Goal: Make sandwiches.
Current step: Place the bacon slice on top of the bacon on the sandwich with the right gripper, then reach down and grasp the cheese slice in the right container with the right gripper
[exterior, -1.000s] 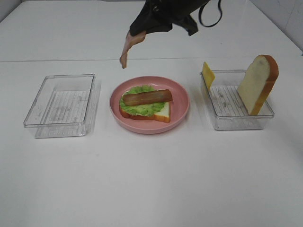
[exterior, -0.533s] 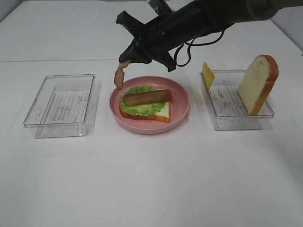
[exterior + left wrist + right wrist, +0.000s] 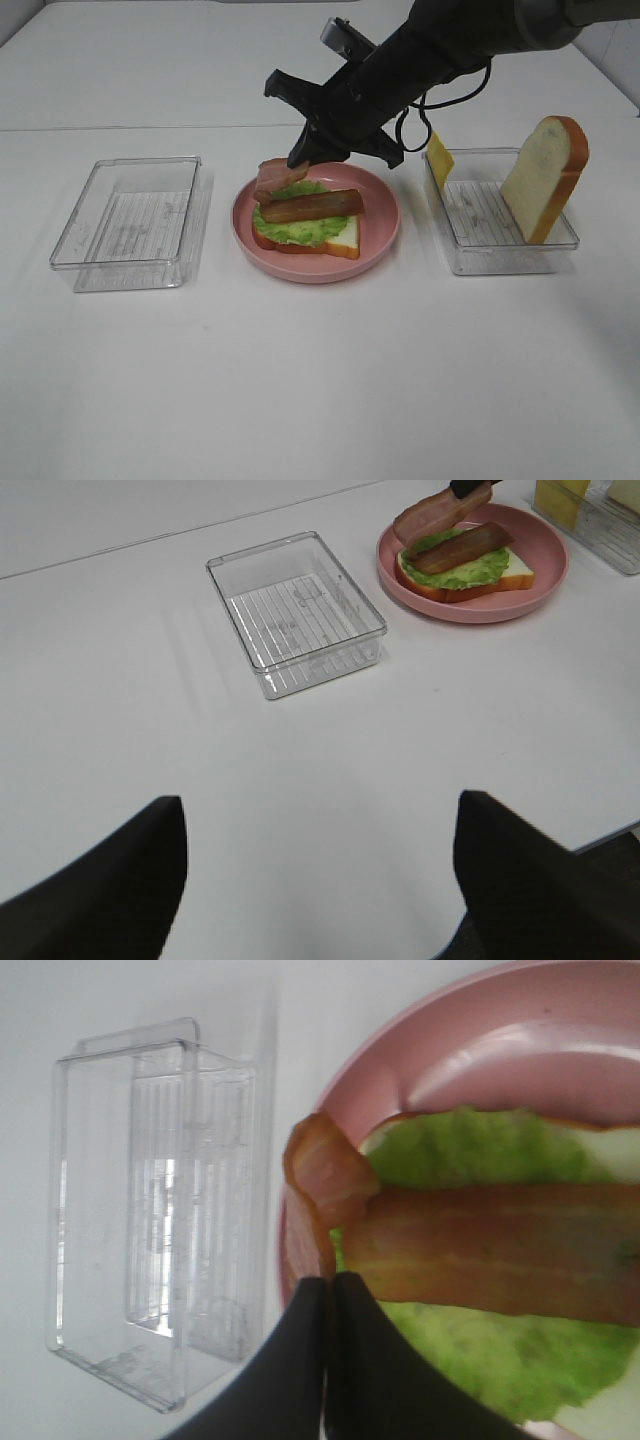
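Right gripper [image 3: 298,158] has its jaws pressed together, pinching one end of the held bacon strip [image 3: 278,175] between the black fingertips [image 3: 300,1330]. The strip is bent over, and its free part rests on the lettuce leaf [image 3: 300,228] at the plate's far-left side. It touches the end of the flat bacon strip [image 3: 312,205] that lies across the lettuce. The lettuce sits on the lower bread slice [image 3: 345,240], all of it on the pink plate [image 3: 385,215].

The right arm [image 3: 430,55] comes in from the upper right of the high view. It slants down and reaches across the middle, with the gripper tip low over the plate's far rim.

Right of the plate, the right tray [image 3: 480,255] holds the upright bread slice [image 3: 545,175], which leans on its far-right wall. The cheese slice [image 3: 439,158] stands at the tray's left end. The left tray [image 3: 130,225] sits left of the plate, apart from it.

Left gripper [image 3: 320,810] has its jaws spread wide with nothing between them. It hangs above the white table [image 3: 320,380], well back from the trays and out of the high view.
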You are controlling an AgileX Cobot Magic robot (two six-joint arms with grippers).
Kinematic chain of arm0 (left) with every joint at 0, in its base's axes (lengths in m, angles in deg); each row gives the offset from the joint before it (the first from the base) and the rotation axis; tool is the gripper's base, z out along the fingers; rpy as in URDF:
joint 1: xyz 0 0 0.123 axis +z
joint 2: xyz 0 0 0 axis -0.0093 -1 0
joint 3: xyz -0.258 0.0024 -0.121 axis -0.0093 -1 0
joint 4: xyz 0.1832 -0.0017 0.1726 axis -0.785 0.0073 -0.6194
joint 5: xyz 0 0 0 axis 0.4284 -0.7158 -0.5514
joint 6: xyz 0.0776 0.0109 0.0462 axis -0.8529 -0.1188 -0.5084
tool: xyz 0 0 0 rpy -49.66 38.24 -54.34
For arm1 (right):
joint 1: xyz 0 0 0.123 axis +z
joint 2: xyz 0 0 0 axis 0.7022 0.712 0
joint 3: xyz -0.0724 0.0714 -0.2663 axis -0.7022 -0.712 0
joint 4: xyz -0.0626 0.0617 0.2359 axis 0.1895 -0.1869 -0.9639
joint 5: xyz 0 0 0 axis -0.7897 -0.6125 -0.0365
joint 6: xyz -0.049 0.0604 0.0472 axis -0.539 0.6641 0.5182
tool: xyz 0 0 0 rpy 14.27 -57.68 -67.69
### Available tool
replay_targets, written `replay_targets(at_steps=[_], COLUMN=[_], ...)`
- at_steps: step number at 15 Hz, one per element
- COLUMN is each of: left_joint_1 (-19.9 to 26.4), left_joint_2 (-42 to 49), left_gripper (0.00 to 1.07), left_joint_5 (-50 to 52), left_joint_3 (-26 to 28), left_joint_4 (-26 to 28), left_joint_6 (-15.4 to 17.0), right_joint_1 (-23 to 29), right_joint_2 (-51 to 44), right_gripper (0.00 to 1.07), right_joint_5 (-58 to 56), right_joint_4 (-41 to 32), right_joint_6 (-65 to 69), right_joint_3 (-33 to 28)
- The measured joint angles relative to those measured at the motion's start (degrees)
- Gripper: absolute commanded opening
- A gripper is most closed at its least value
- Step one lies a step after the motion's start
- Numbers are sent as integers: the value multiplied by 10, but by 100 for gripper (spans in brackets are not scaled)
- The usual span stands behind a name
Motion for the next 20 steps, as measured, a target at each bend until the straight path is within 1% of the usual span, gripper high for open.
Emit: replay_targets(at_steps=[1, 3, 4, 7, 9, 11, 14, 16, 20], left_joint_1=[0, 0, 0, 0, 0, 0, 0, 0, 0], left_joint_2=[0, 0, 0, 0, 0, 0, 0, 0, 0], left_gripper=[71, 71, 71, 71, 71, 71, 71, 71, 71], left_joint_5=[0, 0, 0, 1, 1, 1, 1, 1, 1], left_joint_3=[0, 0, 0, 0, 0, 0, 0, 0, 0], left_joint_4=[0, 0, 0, 0, 0, 0, 0, 0, 0], left_joint_6=[0, 0, 0, 0, 0, 0, 0, 0, 0], right_joint_1=[0, 0, 0, 0, 0, 0, 0, 0, 0], right_joint_2=[0, -1, -1, -3, -3, -11, -33, -65, -125], right_gripper=[8, 20, 29, 61, 73, 77, 77, 77, 77], right_joint_5=[-3, -14, -22, -46, -54, -64, -93, -129, -154], right_joint_4=[21, 93, 121, 156, 166, 177, 202, 249, 355], right_joint_6=[15, 60, 73, 84, 84, 84, 84, 84, 104], right_joint_3=[0, 0, 0, 0, 0, 0, 0, 1, 1])
